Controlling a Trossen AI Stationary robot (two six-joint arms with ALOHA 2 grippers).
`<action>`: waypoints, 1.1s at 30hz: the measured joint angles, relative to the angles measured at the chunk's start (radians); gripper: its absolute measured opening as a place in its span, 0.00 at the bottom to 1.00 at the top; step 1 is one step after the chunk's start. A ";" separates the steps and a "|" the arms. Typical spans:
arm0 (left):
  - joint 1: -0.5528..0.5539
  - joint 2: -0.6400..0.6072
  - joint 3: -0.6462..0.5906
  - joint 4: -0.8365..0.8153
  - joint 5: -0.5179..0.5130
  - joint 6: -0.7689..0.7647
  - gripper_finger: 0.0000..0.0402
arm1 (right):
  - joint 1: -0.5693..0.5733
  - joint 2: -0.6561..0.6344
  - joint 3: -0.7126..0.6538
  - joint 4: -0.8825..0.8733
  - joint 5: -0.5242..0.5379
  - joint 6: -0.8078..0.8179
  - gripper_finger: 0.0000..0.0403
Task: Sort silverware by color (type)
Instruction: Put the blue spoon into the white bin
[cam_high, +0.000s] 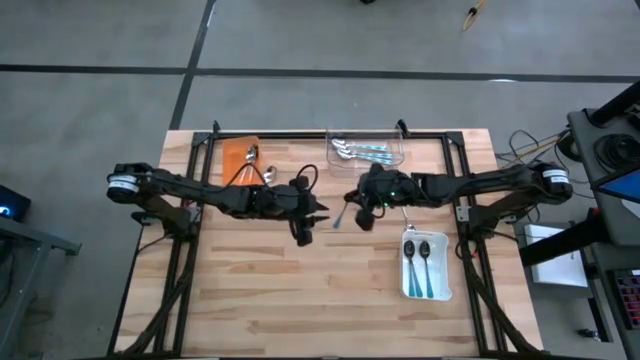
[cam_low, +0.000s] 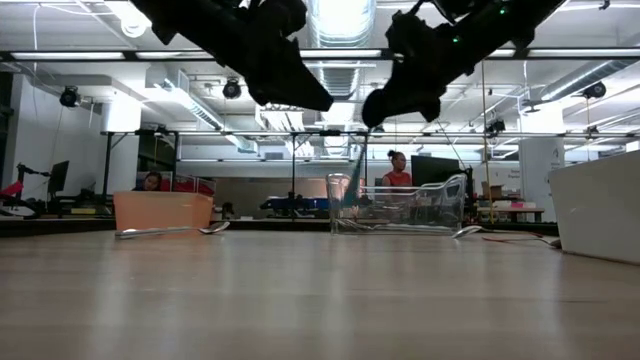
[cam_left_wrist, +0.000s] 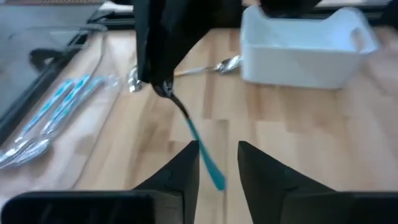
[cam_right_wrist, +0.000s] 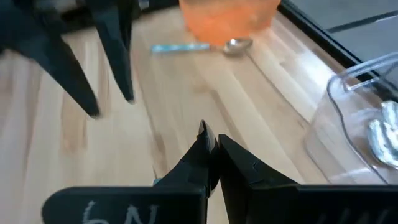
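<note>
Handoff over table centre: right gripper clamped on a teal spoon, left gripper released.

Landmark is the clear tray at the table's far edge. Both grippers meet mid-air in front of this tray, tips near each other. In the left wrist view the right gripper pinches the spoon at its dark upper end, and the teal handle hangs down between the parted left fingers, not gripped by them. The clear tray holds several teal spoons. Left of the clear tray sits the orange tray with silver spoons at its edge. In front and right of the clear tray, the white tray holds two spoons.
</note>
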 joint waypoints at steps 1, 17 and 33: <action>0.000 0.001 -0.004 0.024 0.010 -0.002 0.24 | 0.005 -0.005 0.000 -0.015 0.000 -0.024 0.03; 0.007 0.003 -0.107 0.368 0.024 0.005 0.37 | 0.072 0.007 0.010 -0.024 -0.004 -0.196 0.03; 0.008 0.003 -0.157 0.485 0.078 0.079 0.38 | 0.099 0.205 0.266 -0.226 0.000 -0.281 0.03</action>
